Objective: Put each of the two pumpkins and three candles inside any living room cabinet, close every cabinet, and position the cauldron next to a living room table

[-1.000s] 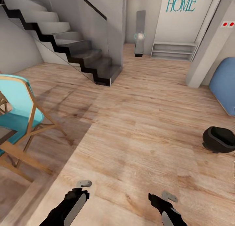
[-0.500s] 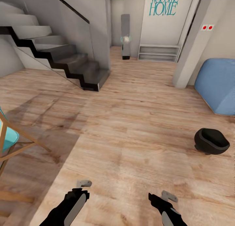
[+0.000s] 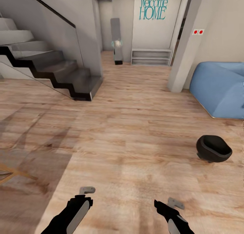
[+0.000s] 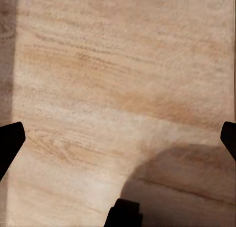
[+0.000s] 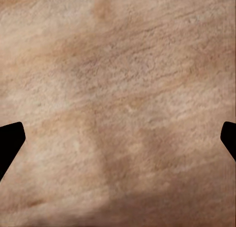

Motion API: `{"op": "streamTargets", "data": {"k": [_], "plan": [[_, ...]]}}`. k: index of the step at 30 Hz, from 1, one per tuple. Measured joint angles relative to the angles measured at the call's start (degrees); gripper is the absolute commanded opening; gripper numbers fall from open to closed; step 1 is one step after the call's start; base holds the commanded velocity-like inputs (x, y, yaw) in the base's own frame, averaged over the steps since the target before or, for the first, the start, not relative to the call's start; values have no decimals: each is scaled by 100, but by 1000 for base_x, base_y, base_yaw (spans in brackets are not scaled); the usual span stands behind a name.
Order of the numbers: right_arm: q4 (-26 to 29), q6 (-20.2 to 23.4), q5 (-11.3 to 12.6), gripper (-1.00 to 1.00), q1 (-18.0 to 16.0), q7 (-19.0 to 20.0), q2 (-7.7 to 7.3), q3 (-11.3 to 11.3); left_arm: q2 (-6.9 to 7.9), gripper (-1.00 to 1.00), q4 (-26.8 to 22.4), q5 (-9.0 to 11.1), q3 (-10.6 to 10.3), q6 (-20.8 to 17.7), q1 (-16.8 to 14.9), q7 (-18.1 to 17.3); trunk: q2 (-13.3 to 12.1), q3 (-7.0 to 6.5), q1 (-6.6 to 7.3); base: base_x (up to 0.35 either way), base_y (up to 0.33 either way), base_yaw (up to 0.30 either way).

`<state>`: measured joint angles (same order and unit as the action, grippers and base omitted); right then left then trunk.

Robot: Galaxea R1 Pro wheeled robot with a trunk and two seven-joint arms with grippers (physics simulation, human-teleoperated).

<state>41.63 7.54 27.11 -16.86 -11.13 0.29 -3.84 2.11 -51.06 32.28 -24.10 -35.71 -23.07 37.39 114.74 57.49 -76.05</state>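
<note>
While both arms hang low over the wooden floor (image 3: 135,125), the cauldron (image 3: 213,148) sits ahead and out past the right gripper (image 3: 171,203), well apart from either set of jaws. The left gripper (image 3: 87,190) and the right are both spread wide with nothing between them. That black pot looks rigid and probably weighty, with smooth bulging sides likely to slip; its wide rim seems the surest place to pinch.

Bright even light, soft shadow on floor (image 3: 40,159), slight blur
</note>
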Motion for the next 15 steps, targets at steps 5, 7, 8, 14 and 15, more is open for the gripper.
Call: {"op": "streamTargets", "data": {"k": [5,7,8,14,15], "plan": [[2,-2,-2,100,-1,0,7,-4,0,100,0,0,0,0,0,0,0,-35,0,332,145,-218],[6,-2,-1,100,-2,0,5,-2,0,100,0,-1,1,0,0,0,0,-49,0,332,146,-214],[4,-2,-2,100,-1,0,7,-1,0,100,0,-1,0,0,0,0,0,-57,0,332,146,-208],[8,-1,3,100,-2,0,2,7,0,100,0,-1,0,0,0,0,0,-100,0,332,146,-193],[8,-2,2,100,-1,0,5,8,0,100,0,-1,0,0,0,0,0,-107,0,332,146,-178]]}}
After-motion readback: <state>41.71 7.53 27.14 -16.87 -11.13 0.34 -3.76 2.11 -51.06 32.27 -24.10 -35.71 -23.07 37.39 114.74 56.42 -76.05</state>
